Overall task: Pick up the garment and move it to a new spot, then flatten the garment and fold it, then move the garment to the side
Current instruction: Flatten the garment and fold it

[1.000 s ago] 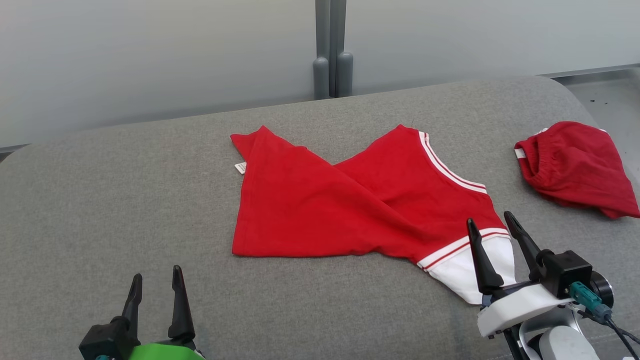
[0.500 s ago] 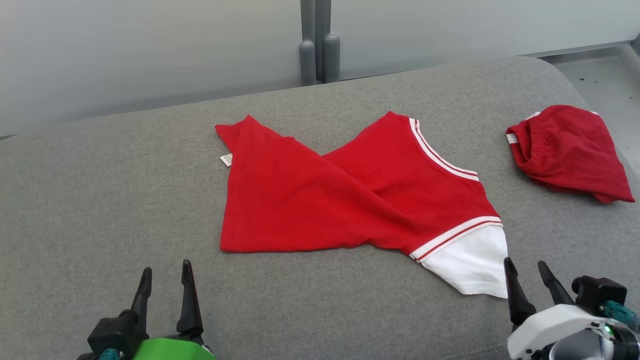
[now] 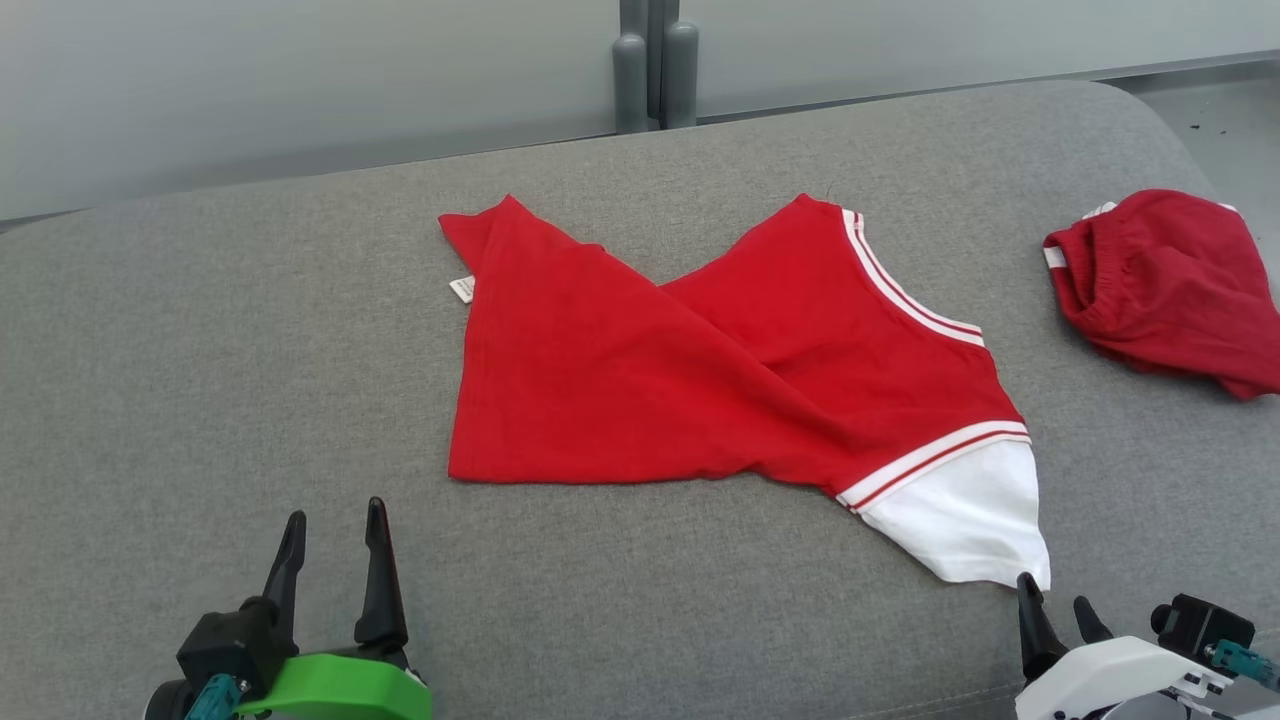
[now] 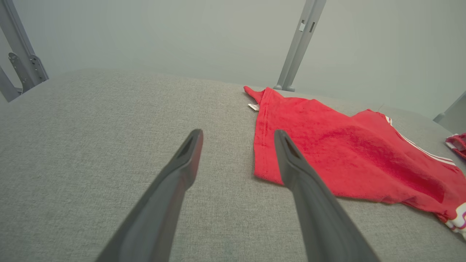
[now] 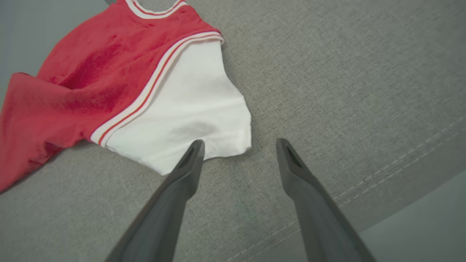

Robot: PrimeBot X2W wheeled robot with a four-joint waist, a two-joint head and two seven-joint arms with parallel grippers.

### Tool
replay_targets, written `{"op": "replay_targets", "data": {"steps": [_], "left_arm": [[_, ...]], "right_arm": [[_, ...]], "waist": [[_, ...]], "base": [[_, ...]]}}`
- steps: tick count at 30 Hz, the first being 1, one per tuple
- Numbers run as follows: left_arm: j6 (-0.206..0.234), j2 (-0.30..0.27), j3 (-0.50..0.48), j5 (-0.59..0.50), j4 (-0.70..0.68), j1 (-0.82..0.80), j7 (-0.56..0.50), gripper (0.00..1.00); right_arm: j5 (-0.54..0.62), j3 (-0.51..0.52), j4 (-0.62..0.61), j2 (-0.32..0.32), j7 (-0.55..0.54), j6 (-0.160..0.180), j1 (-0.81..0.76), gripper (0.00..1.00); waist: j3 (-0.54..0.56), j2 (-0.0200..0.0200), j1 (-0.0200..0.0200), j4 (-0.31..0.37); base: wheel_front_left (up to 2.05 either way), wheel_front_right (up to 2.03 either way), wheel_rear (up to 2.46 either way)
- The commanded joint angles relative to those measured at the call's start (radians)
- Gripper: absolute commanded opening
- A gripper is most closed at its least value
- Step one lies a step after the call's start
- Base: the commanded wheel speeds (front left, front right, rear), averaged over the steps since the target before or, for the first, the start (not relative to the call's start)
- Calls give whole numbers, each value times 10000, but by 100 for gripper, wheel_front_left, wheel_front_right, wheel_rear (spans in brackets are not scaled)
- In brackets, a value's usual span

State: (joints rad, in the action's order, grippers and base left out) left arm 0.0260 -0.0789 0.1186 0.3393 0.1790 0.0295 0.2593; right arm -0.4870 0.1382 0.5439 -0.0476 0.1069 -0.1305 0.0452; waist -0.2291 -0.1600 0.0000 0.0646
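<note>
I found no readable text; the small white tag (image 3: 461, 289) on the red shirt (image 3: 620, 390) was too tiny to read.

Red shirt (image 3: 640, 390): folded across itself, under layer hidden. Label (image 3: 461, 289) at its left hem: print too small to read. Second red garment (image 3: 1170, 285): cut by right edge of head view; a sliver at left wrist view's right edge. Right gripper (image 3: 1051, 592): body cut by bottom edge, fingertips showing apart.

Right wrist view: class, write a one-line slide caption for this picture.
Open right gripper poised at the white sleeve of a red, white-trimmed shirt lying on a grey fabric surface.
</note>
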Motion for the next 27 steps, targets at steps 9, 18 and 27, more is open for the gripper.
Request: {"op": "replay_targets", "data": {"steps": [9, 18, 27], "left_arm": [[106, -191, 2, -35, -92, -174, -32, 100], [178, -291, 26, -35, -192, -231, -89, 100], [250, -346, 94, 20, -240, -231, -131, 100]], "right_arm": [[-1078, -115, 1711, -29, 675, -3, 996, 100], [-1764, -351, 2778, -95, 1036, -3, 1792, 82], [-2395, -1048, 2816, -596, 1380, -3, 2015, 0]], "waist": [[-272, 0, 0, -323], [-461, 0, 0, -429], [-532, 0, 0, -372]], "base": [[0, 0, 0], [0, 0, 0], [0, 0, 0]]}}
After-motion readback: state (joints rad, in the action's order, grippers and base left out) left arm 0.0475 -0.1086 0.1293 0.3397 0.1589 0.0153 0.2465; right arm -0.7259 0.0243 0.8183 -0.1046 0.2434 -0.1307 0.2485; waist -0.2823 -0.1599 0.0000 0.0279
